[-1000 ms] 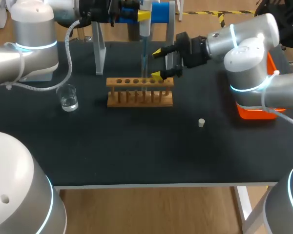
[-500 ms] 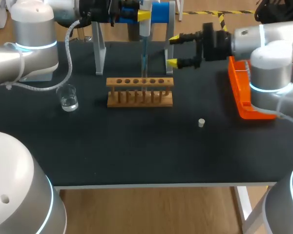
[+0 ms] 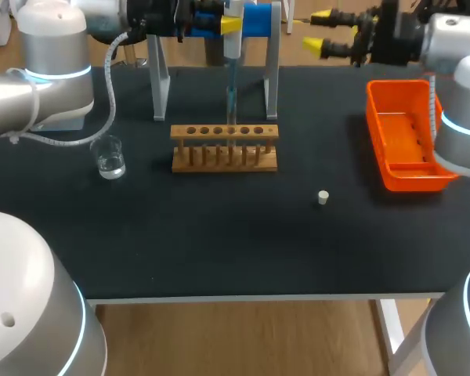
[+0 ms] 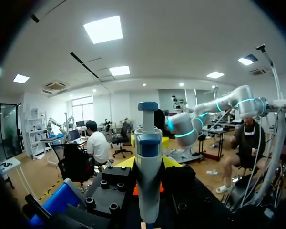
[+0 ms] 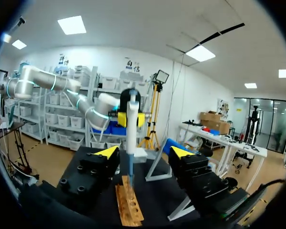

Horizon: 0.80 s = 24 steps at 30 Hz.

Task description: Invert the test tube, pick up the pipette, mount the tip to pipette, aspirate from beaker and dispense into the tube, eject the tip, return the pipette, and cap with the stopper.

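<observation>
My left gripper (image 3: 229,22) is shut on the white and blue pipette (image 3: 232,35), held upright at the back of the table. In the left wrist view the pipette (image 4: 148,176) stands between the yellow fingers (image 4: 126,162). Its long tip (image 3: 230,94) points down into a hole of the wooden rack (image 3: 224,147); the tube there is hard to make out. My right gripper (image 3: 319,33) hangs open and empty at the back right, well apart from the rack. In the right wrist view the pipette (image 5: 132,124) and the rack (image 5: 128,207) lie ahead of that gripper (image 5: 144,152). A glass beaker (image 3: 110,159) stands to the left of the rack, and a small white stopper (image 3: 323,197) lies in front to its right.
A grey pipette stand (image 3: 158,86) with a blue holder (image 3: 258,19) rises behind the rack. An orange bin (image 3: 407,141) sits at the right edge of the table. The dark tabletop (image 3: 219,235) stretches bare towards the front edge.
My right gripper has drawn back from beside the rack, up and to the back right, uncovering the orange bin, and its fingers stand closer together. The left arm and pipette have not moved.
</observation>
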Each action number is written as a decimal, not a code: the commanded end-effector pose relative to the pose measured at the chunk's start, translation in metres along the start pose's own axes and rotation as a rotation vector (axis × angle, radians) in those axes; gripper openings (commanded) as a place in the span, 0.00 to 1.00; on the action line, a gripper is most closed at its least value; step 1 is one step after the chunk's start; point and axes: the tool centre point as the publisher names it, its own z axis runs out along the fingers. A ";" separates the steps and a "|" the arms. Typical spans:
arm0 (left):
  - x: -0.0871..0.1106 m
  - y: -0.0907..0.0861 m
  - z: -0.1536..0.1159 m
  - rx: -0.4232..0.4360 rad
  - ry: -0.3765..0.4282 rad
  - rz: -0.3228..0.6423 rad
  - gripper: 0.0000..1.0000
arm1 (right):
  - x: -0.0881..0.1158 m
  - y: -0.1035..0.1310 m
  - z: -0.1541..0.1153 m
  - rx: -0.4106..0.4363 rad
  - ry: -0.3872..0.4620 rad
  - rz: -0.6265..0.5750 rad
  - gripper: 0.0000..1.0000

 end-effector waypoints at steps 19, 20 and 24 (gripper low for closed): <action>-0.002 0.000 -0.001 0.000 0.006 0.000 0.00 | 0.014 0.118 0.031 -0.103 0.236 0.052 0.00; -0.002 0.000 -0.001 0.000 0.006 0.000 0.00 | 0.015 0.119 0.035 -0.100 0.246 0.048 0.00; -0.002 0.000 -0.001 0.000 0.006 0.000 0.00 | 0.014 0.122 0.049 -0.083 0.276 0.046 0.00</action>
